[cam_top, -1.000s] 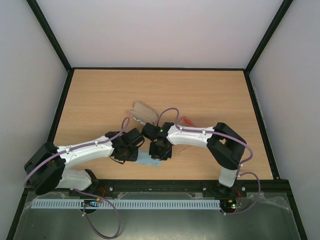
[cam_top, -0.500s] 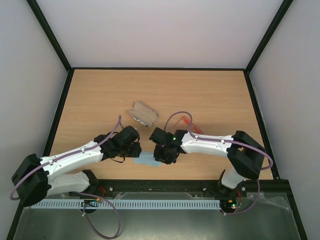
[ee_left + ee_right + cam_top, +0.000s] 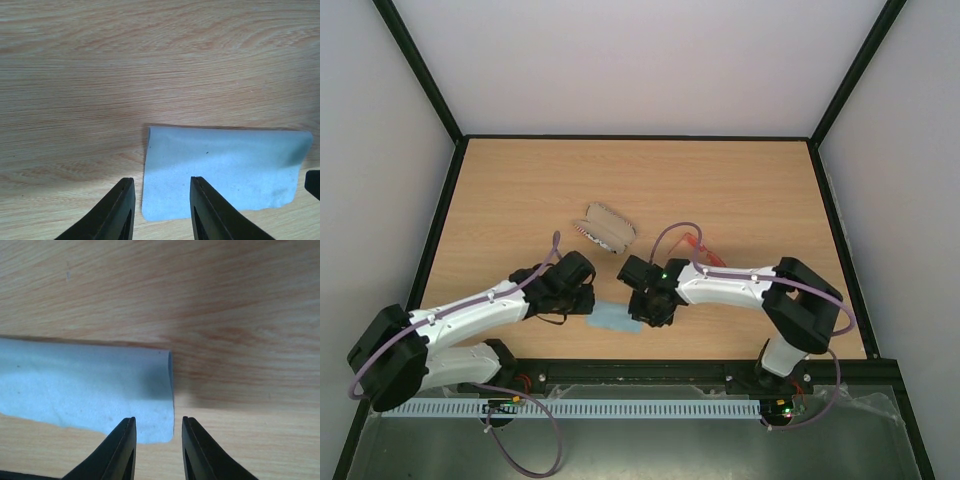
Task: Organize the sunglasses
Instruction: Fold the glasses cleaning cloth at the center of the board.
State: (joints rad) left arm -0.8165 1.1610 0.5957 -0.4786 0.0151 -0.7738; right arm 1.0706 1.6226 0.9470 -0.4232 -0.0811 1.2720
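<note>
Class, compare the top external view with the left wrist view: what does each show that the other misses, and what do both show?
Only the top external view shows the sunglasses, the glasses case, the left arm and the right arm. Only the left wrist view shows the left jaws close up, open, with a corner of the light-blue cloth between them. Both show that cloth lying on the wooden table.

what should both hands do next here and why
Probably lower both and pinch. The left hand and right hand are open, each poised over an opposite end of the blue cloth, which lies on the table, not yet gripped.
</note>
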